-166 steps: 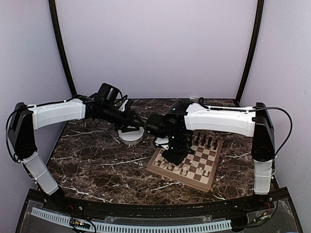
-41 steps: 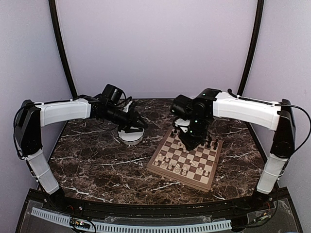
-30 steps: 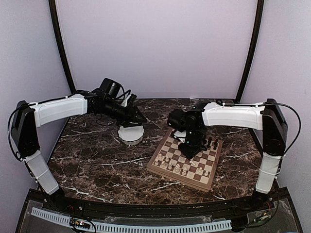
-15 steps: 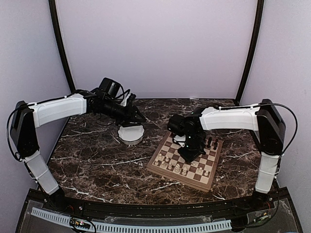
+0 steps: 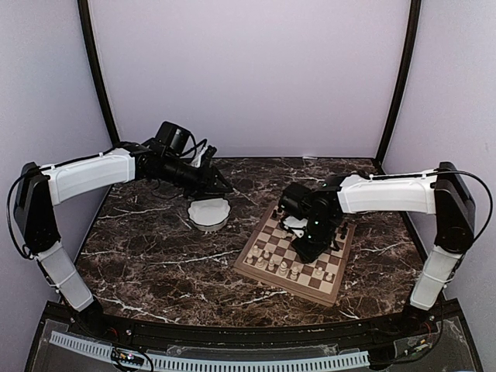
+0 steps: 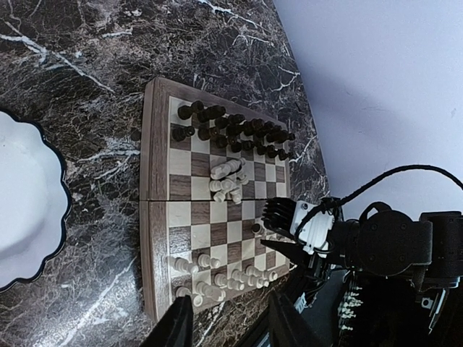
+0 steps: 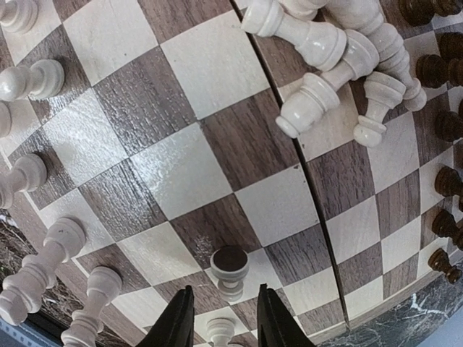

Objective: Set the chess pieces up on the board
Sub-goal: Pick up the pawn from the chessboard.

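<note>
The right gripper (image 7: 223,295) has its black fingers partly spread, gripping nothing. A small turned, dark-based piece (image 7: 230,269) lies on its side just ahead of the gap on the grainy checked board (image 7: 217,137). Farther beyond the fingertips, smooth cream chess pieces (image 7: 340,50) lie heaped. The left gripper (image 6: 230,302) is parted and empty. Veined dark marble table (image 5: 155,248); plain lilac walls (image 5: 248,77).

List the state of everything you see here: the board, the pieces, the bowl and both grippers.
Square wooden chessboard: lying flat.
Dark brown chess pieces: standing along one edge.
Pale cream chess pieces at the opposite edge: standing.
Cream pieces mid-board: toppled in a heap.
White scalloped bowl: looks empty.
Left gripper: open, empty.
Right gripper: open over the board.
</note>
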You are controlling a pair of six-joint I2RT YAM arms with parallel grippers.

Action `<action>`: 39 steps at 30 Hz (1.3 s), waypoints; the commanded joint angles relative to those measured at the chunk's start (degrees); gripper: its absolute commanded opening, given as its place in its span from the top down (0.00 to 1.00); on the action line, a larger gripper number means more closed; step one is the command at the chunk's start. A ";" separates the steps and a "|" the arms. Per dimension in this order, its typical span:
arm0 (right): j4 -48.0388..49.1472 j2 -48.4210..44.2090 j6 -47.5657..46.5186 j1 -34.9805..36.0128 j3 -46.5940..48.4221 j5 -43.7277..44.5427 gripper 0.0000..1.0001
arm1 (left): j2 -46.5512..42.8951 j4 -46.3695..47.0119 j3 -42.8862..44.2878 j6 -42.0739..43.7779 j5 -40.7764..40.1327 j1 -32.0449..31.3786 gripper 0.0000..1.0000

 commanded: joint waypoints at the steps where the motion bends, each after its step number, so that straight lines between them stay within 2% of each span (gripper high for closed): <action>1: 3.08 0.35 -1.39 -0.22 -1.11 -0.85 0.71 | -2.23 -1.04 2.60 1.30 0.88 -0.30 0.62; 17: 3.45 0.77 -2.57 -0.26 -4.24 1.21 0.75 | -1.50 -1.40 2.95 1.36 1.04 -0.53 0.62; 30: 5.38 0.84 -3.57 -0.25 -5.34 2.12 0.96 | -0.49 -1.17 3.63 1.58 1.91 -0.93 0.62; 34: 1.95 -0.65 -3.37 -0.01 -0.43 2.83 0.96 | -0.81 -0.49 3.43 1.81 2.81 -1.12 0.62; 39: -2.28 -1.16 -3.93 1.53 10.52 1.19 0.96 | 0.30 2.52 2.98 1.03 7.82 -2.65 0.61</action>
